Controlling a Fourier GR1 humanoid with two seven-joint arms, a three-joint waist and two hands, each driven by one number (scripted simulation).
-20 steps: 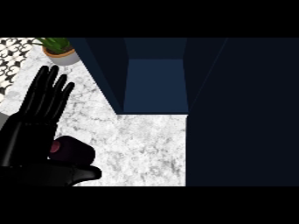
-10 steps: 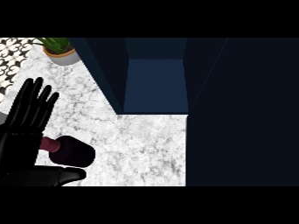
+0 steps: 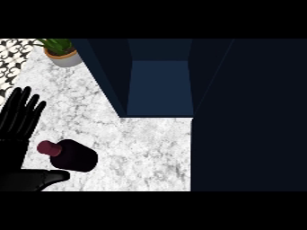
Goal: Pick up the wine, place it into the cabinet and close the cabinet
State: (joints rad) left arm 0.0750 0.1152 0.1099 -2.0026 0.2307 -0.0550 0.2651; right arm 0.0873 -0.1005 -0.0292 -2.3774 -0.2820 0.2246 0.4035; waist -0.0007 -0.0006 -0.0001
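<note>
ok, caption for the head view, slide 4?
Left hand open beside the wine on the counter; cabinet open ahead.

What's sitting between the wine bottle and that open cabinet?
Nothing. In the head view, only bare marble counter separates the wine bottle from the open cabinet. The potted plant stands off at the far left corner.

My left hand [image 3: 14, 134] is hovering open, fingers straight, just left of the wine bottle [image 3: 70, 154]. The bottle is standing on the marble counter [image 3: 143, 143], below-left of the open cabinet [image 3: 160, 87]; a potted plant [image 3: 60, 51] is sitting far above the bottle.
</note>
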